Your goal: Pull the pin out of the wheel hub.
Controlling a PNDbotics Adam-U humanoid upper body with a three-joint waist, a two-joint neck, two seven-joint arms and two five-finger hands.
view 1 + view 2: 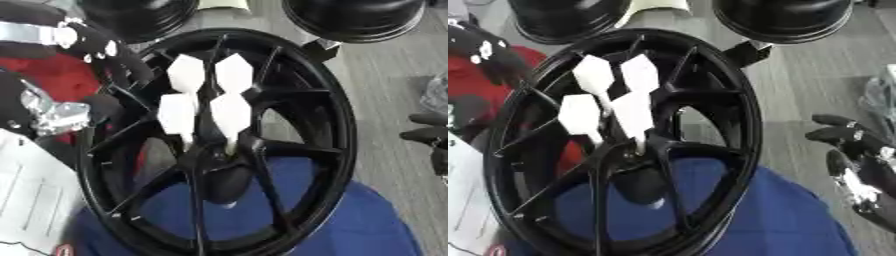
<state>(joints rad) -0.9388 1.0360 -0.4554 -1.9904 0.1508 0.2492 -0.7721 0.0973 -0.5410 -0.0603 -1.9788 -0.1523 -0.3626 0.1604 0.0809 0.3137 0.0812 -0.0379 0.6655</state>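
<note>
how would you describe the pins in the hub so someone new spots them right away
Find the big black spoked wheel lying face up mid-scene. At its hub, where the spokes meet, four pins stick out with white, flat, faceted heads. They are the only white things against the black spokes.

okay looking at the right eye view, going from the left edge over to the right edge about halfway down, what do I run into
Red object → black wheel rim, with the white pins standing at its hub → bare grey floor → robot's right hand, fingers pointing toward the rim without touching it.
</note>
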